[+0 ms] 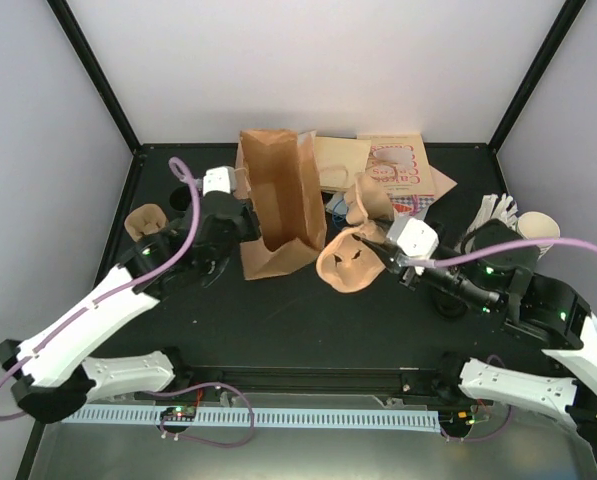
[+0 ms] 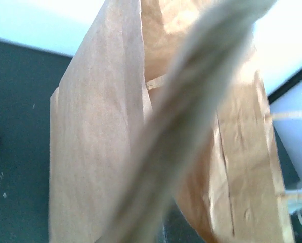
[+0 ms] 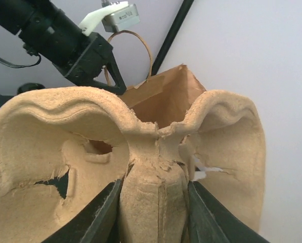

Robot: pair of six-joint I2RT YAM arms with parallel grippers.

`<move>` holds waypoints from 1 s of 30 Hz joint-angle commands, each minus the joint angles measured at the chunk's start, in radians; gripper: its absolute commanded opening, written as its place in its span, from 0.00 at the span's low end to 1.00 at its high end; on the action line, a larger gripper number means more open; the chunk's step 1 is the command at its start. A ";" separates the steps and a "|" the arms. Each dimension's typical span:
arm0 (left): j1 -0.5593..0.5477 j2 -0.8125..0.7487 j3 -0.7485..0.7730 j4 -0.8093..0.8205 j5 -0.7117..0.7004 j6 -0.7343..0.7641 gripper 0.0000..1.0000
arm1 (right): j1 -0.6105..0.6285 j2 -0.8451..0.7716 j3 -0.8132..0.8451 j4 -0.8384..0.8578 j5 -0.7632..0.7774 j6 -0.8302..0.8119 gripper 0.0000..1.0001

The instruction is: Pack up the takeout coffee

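A brown paper bag [image 1: 283, 200] stands open at mid-table, its mouth facing up. My left gripper [image 1: 242, 223] is shut on the bag's left rim. In the left wrist view the bag wall [image 2: 100, 142] fills the frame and a blurred twisted handle [image 2: 191, 126] runs right in front of the lens. My right gripper [image 3: 153, 207] grips the centre post of a pulp cup carrier [image 3: 54, 136], held just right of the bag mouth [image 1: 350, 262]. A lidless cream paper cup [image 1: 538, 232] stands far right. I cannot tell if it is the takeout coffee.
A second pulp carrier [image 1: 146, 222] lies at the left. Flat paper bags [image 1: 340, 160] and a printed sheet [image 1: 398, 165] lie at the back. White items [image 1: 498, 210] sit beside the cream cup. Black frame posts mark the back corners.
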 commanded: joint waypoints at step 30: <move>0.001 -0.036 0.217 -0.364 0.351 0.803 0.02 | -0.001 0.147 -0.053 0.203 -0.380 0.573 0.37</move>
